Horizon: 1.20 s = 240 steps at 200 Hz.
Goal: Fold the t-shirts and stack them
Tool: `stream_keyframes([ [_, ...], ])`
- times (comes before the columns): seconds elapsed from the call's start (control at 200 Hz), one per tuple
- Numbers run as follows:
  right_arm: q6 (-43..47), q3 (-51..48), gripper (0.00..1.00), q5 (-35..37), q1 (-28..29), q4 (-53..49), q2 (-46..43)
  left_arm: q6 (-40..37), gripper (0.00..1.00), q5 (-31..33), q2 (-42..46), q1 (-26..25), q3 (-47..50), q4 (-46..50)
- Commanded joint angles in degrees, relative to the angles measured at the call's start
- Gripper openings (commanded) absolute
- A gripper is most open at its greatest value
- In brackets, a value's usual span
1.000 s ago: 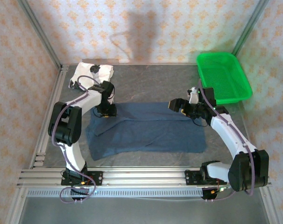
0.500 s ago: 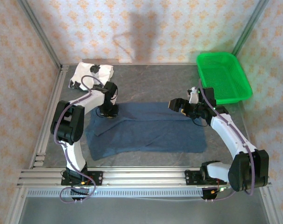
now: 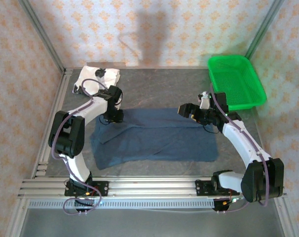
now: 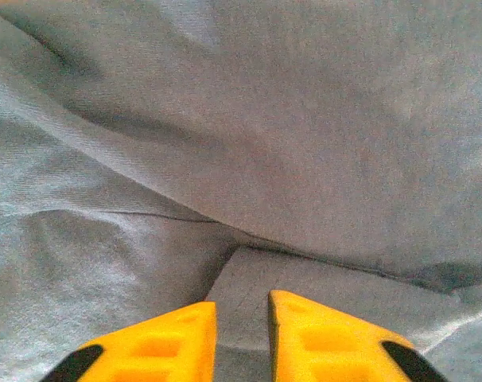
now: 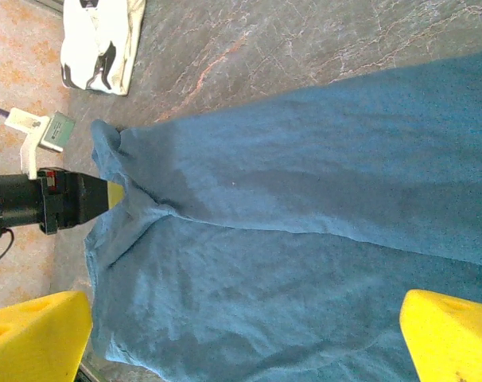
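Position of the navy t-shirt (image 3: 159, 138): spread flat on the table (image 3: 164, 84), long axis running left to right between the two arms. The white t-shirt (image 3: 97, 78) lies folded at the far left corner of the table, well apart from the navy one.

Left gripper (image 4: 241, 304): set down at the far left corner of the navy t-shirt. Its jaws stand narrow with a raised fold of cloth in the gap. I cannot tell whether they bite on it.

Right gripper (image 5: 245, 306): jaws wide, nothing between them, at the far right end of the same edge and looking along the shirt's length toward the left gripper.

Judgement: the coming fold turns on that far long edge. Each arm is nearest to its own end of it. I judge the right end is not yet taken, so the edge would not lift evenly until it is.
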<state>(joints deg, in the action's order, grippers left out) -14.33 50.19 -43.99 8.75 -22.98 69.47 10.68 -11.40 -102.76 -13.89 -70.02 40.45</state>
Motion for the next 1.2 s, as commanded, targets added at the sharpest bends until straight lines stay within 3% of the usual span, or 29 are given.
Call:
stream_keyframes([
  [0.0,0.1,-0.2,0.99,-0.4,0.3,1.6,-0.1,-0.1,0.28,1.2,-0.7,0.0,-1.2,-0.8],
  [0.42,-0.2,0.1,0.99,0.2,0.3,1.7,-0.5,-1.4,0.26,2.0,-5.3,-0.1,-2.8,-0.8],
  [0.59,-0.5,0.3,0.99,0.6,0.3,2.2,-0.3,-1.4,0.1,1.1,-4.9,-0.4,-3.0,-0.9],
  [0.721,-1.0,0.5,0.99,0.8,0.3,2.7,-0.1,-0.6,0.04,1.0,-1.0,-0.9,-1.5,-0.7],
  [1.196,-2.3,1.9,0.99,1.1,0.3,5.1,3.5,7.2,0.01,6.5,14.8,-9.4,11.6,-2.8],
])
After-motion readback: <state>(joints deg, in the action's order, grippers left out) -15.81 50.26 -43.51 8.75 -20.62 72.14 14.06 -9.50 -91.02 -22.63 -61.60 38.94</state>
